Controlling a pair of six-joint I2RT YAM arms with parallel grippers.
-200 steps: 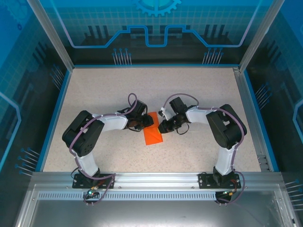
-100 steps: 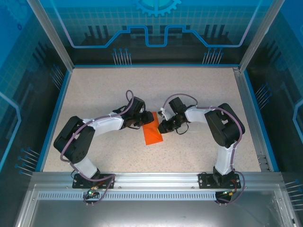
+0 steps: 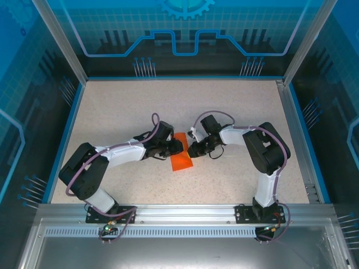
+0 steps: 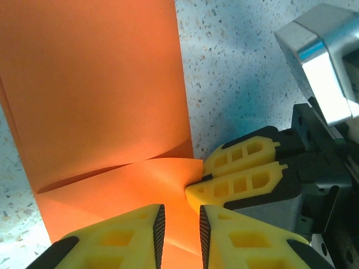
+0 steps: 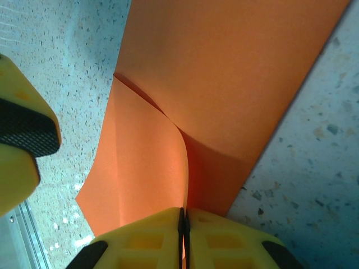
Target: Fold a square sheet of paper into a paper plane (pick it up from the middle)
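Observation:
The square sheet of paper (image 3: 181,161) is bright orange, folded into a narrow strip and lying mid-table between both arms. My right gripper (image 3: 192,150) is shut on a raised flap at the strip's right edge, and the flap stands upright between its jaws (image 5: 183,216). My left gripper (image 3: 175,148) hovers low over the strip's middle, jaws a narrow gap apart (image 4: 176,230) with flat paper (image 4: 95,84) showing beneath them. The right gripper's yellow fingers (image 4: 247,179) sit just beside my left fingertips. One left finger (image 5: 22,140) shows beside the paper (image 5: 235,73).
The speckled table (image 3: 235,112) is fenced by a blue rim (image 3: 72,134) and transparent walls. An aluminium rail (image 3: 185,213) carries both arm bases at the near edge. The two grippers are almost touching over the paper.
The left arm has risen a little, shifting its gripper slightly over the paper, with its jaws narrowed. The right gripper has kept its hold and place.

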